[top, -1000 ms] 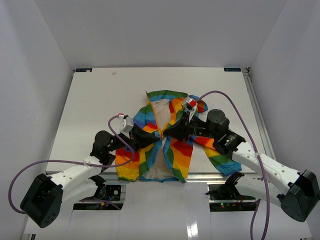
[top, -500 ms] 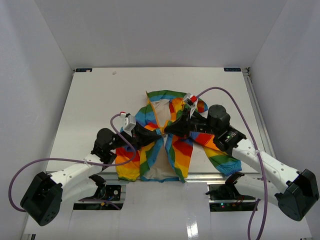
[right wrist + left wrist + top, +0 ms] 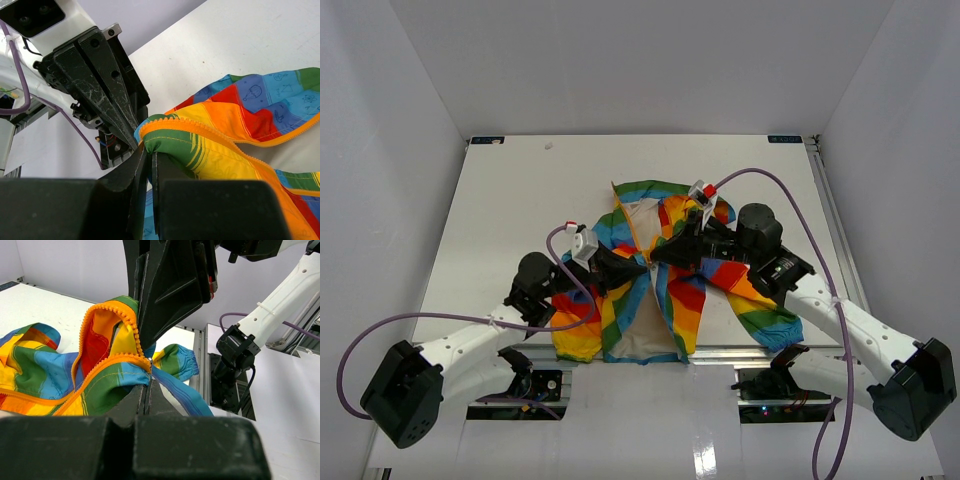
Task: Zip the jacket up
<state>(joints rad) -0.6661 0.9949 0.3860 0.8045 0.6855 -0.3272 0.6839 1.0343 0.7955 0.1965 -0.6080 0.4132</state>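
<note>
While the jacket (image 3: 685,300) lies on the counter (image 3: 520,200) at mid near edge | left hand (image 3: 148,380) pinched closed on its orange zipper (image 3: 127,320) | right hand (image 3: 148,147) clamped likewise, seemingly on the opposite side

The jacket (image 3: 685,298) is rainbow-striped: red, orange, yellow, green, blue, with cream lining (image 3: 642,335) and an orange zipper (image 3: 120,308).

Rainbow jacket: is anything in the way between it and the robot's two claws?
No, nothing visible. The left gripper and right gripper are each shut on the orange zipper edge of the soft rainbow-striped jacket.
</note>
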